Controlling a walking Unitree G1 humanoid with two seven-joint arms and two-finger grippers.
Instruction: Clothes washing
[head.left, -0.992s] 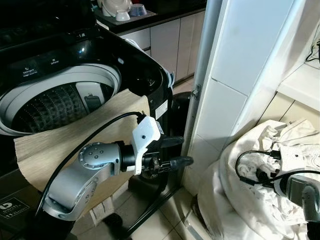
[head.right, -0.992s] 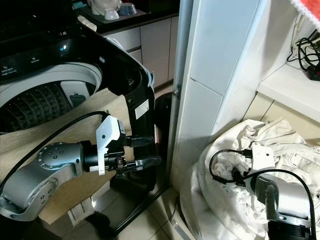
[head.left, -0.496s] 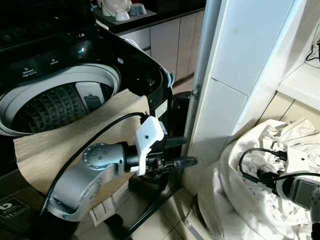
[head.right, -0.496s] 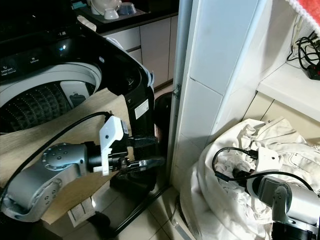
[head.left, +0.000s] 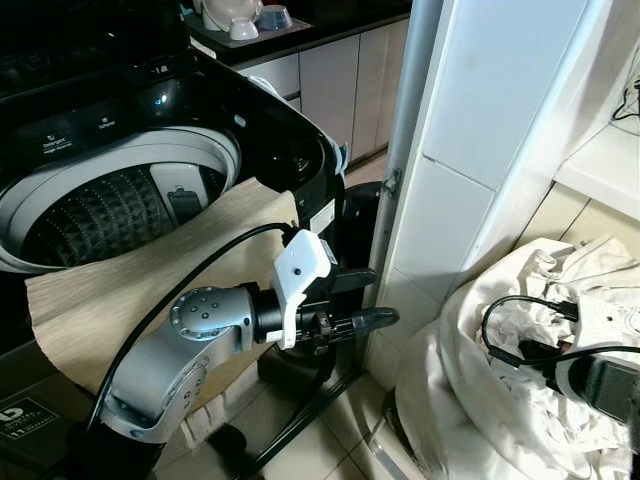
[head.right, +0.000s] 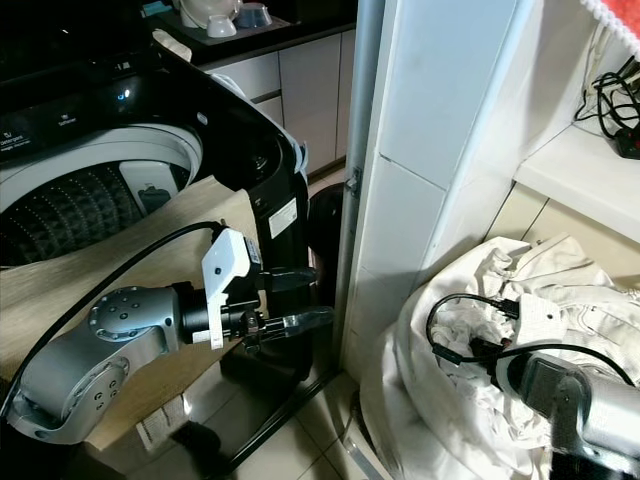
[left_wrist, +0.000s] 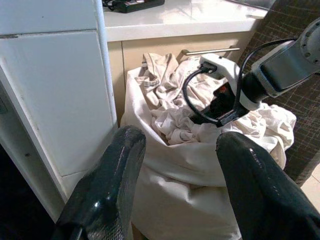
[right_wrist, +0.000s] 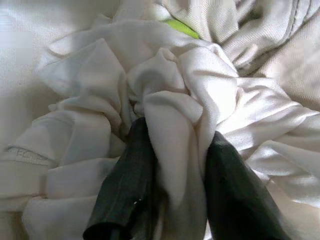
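Since a second ago, the left pincer (head.left: 365, 300) has barely moved, and the right pincer (right_wrist: 172, 165) has barely moved in the laundry. A fold of white cloth (right_wrist: 170, 130) is pinched between the right fingers (right_wrist: 131, 180), inside the white bag (head.left: 470, 400) on the floor by the tiled pillar (head.left: 470, 150). The left pincer is held wide and empty in front of the open washer (head.left: 120, 190), over whose rim a beige cloth (head.left: 130, 290) is draped.

white bowls (head.left: 245, 17) on dark counter; pale cabinets (head.left: 340, 85) behind | black cables (head.right: 612, 110) on shelf
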